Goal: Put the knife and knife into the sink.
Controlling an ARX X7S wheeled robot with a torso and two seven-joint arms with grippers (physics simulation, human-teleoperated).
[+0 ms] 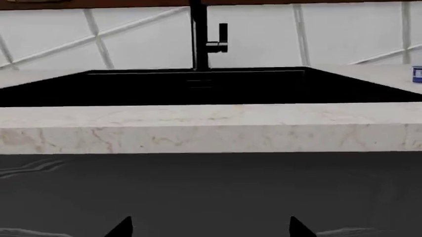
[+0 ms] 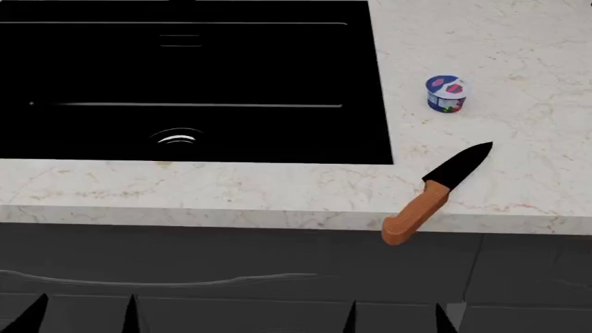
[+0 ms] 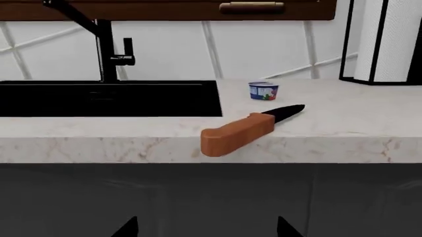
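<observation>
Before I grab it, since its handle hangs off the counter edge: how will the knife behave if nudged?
The knife looks rigid. Its wooden handle overhangs the counter, so a nudge might tip it off. Lying flat, it would likely slide or pivot, not roll.

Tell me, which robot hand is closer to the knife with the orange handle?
The right end effector. It sits low in front of the cabinet, almost straight below the knife handle that sticks out over the counter edge. The left end effector is far off, below the sink.
</observation>
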